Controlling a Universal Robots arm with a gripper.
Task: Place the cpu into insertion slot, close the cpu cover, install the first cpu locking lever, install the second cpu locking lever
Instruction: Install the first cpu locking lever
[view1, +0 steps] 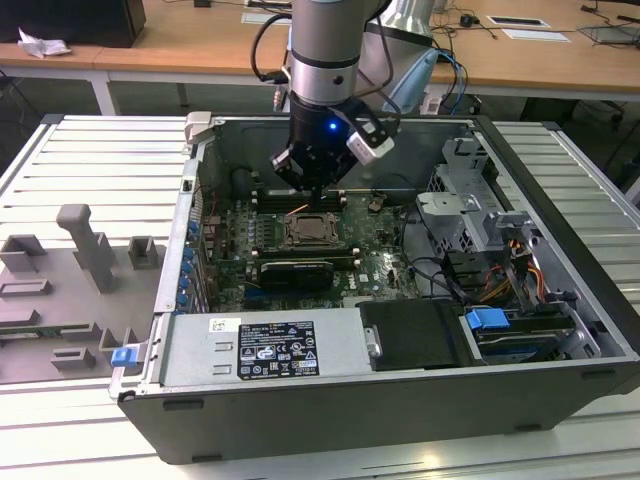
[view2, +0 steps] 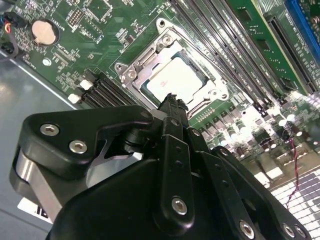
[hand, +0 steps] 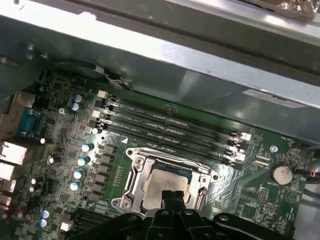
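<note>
One cpu (view2: 175, 80) lies framed by the cpu cover (view2: 142, 57) beneath the gripper (view2: 172, 101), its fingers pinched together and empty (judged light, rigid, fragile: grip edges only).

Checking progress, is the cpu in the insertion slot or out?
In: in the second wrist view the cpu lies flat and square, ringed by the cpu cover.

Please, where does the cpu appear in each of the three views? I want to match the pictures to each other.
Exterior view: the cpu lies in the insertion slot mid-motherboard, below the gripper.
Second wrist view: the cpu is the pale square framed by the cpu cover.
First wrist view: the cpu is the same pale square.
Shared landmark: the memory slots beside it.
</note>
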